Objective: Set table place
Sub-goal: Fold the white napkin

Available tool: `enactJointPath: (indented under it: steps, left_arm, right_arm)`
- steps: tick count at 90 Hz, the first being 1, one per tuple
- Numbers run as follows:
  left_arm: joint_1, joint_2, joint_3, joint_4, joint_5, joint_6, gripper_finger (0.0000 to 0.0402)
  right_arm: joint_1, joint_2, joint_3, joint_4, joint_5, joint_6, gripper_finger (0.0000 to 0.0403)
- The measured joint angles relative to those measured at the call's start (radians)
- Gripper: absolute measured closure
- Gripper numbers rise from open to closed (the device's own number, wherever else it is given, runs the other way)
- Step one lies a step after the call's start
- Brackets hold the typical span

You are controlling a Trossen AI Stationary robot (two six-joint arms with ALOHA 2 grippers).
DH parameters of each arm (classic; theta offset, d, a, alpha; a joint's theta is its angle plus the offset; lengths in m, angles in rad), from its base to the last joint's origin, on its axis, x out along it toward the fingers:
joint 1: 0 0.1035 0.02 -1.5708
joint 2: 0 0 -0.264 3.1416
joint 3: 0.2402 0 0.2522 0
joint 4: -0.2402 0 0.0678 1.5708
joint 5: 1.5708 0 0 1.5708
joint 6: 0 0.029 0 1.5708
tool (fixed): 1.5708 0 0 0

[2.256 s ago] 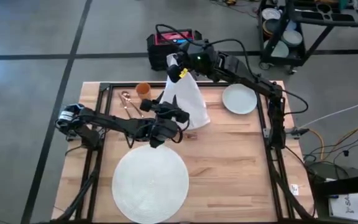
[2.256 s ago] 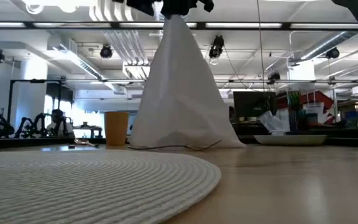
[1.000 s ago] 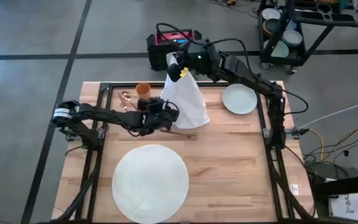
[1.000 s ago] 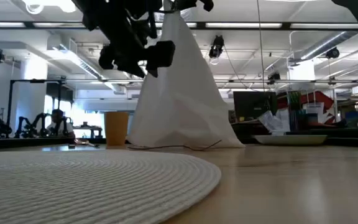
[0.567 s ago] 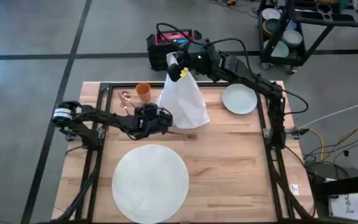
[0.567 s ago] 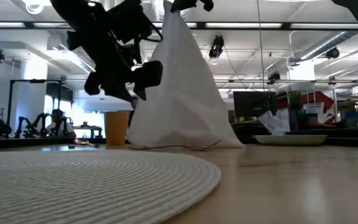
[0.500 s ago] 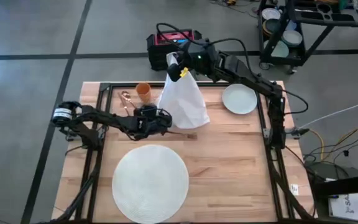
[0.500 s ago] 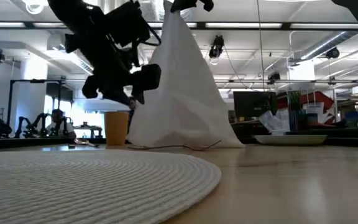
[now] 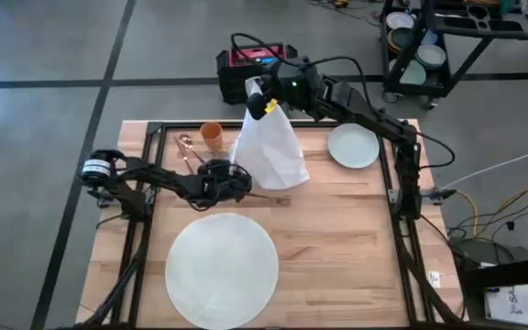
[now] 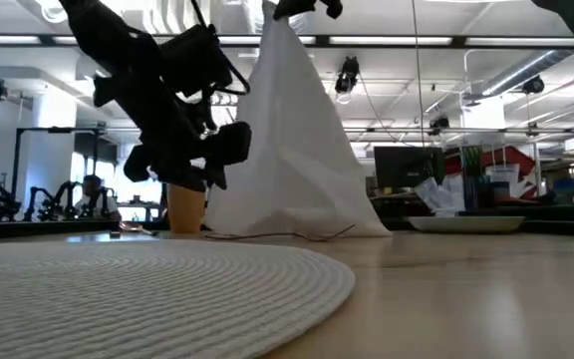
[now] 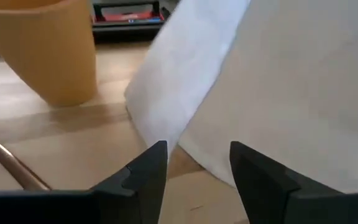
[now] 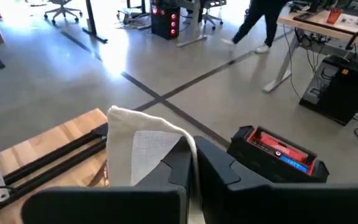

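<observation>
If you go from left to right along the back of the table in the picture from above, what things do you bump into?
Copper spoon → orange cup → white cloth hanging from the right gripper → pale plate.

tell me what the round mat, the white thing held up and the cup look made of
Round mat: woven fibre or vinyl cord, judging by its concentric ribs. White napkin: soft matte cloth, draping in folds from the right tool. Orange cup: smooth matte, probably plastic.

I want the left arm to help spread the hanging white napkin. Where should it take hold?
Judging by its drape, the lower corner nearest the left pincer, approached level from the orange cup side. The right pincer pinches the white napkin at its top, so it hangs as a cone with its hem resting on the table.
</observation>
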State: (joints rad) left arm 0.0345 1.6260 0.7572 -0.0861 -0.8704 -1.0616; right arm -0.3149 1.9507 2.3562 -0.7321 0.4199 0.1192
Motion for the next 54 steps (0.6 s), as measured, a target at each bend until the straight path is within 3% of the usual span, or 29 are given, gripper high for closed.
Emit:
enactJointPath:
  steps: [31, 44, 54]
  left_arm:
    - [0.007, 0.034, 0.009, -0.001, -0.007, -0.025, 0.0244]
    - [0.019, 0.034, -0.008, -0.004, -0.009, -0.045, 0.0282]
    - [0.037, 0.034, -0.035, -0.004, 0.037, -0.120, 0.0345]
  right_arm:
    - [0.000, 0.000, 0.000, 0.008, 0.000, -0.008, 0.0403]
    - [0.000, 0.000, 0.000, 0.006, 0.000, -0.008, 0.0403]
    - [0.000, -0.004, 0.000, 0.004, 0.000, -0.008, 0.0403]
